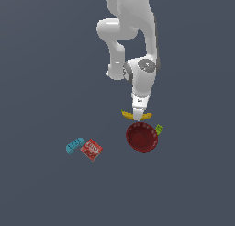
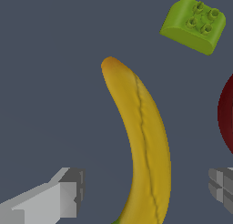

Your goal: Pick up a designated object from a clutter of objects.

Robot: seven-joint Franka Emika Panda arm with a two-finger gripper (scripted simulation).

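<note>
Gripper: the gripper (image 2: pixel 145 189) is standing wide open, its two fingers (image 2: pixel 63 193) straddling the banana (image 2: pixel 143 141) with clear gaps on both sides; it is gripping nothing.
Banana: it is lying flat on the dark floor (image 1: pixel 41 59), running lengthwise between the fingers; in the exterior view the hand is covering its middle, leaving both yellow ends (image 1: pixel 126 114) showing.
Room around the banana: open floor is lying on one long side; the red bowl (image 1: pixel 142 137) is sitting just beside the other, apart from it in the wrist view.
Green block (image 2: pixel 194 25): it is resting near the banana's tip, not touching it, and close against the bowl's rim in the exterior view.
Bowl contents: nothing is showing inside the ribbed bowl.
Farther clutter: the blue brick (image 1: pixel 75 145) and red box (image 1: pixel 91 149) are lying together, touching or nearly so, well apart toward the exterior view's left.
Arm: the white arm (image 1: pixel 133 36) is reaching straight down over the banana.
</note>
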